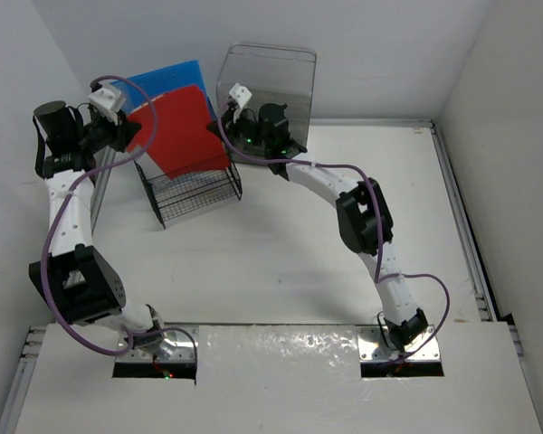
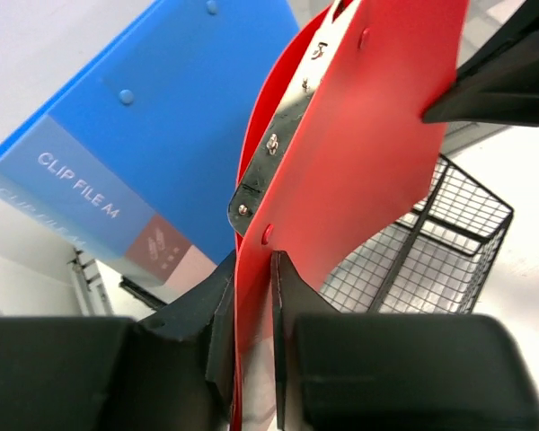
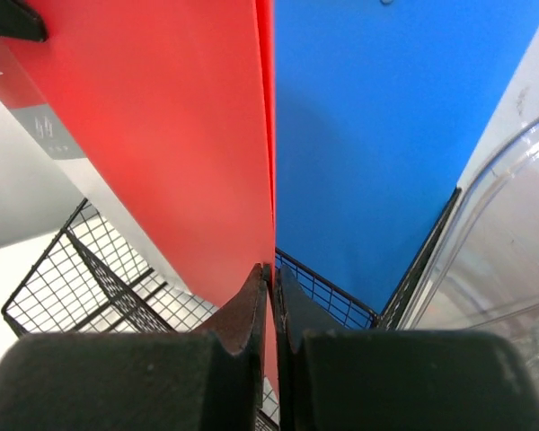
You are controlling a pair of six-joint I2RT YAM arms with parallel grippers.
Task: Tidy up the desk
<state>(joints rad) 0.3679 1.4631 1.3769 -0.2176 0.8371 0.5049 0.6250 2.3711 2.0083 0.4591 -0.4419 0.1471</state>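
On the white desk (image 1: 281, 262) stands a black wire rack (image 1: 195, 194). A red clip file (image 1: 183, 136) and a blue clip file (image 1: 167, 77) stand upright in it, the blue one behind. My left gripper (image 1: 131, 127) is shut on the red file's left edge; in the left wrist view its jaws (image 2: 251, 301) clasp the red file (image 2: 368, 135) beside the blue file (image 2: 162, 126). My right gripper (image 1: 228, 128) is shut on the red file's right edge; in the right wrist view its jaws (image 3: 274, 287) pinch the red cover (image 3: 162, 135) in front of the blue file (image 3: 386, 135).
A clear plastic drawer box (image 1: 271, 77) stands at the back, just right of the rack, and its curved wall shows in the right wrist view (image 3: 503, 251). The rack's mesh shows below both files (image 2: 449, 251) (image 3: 72, 278). Grey rails run along the desk's right edge (image 1: 462, 226).
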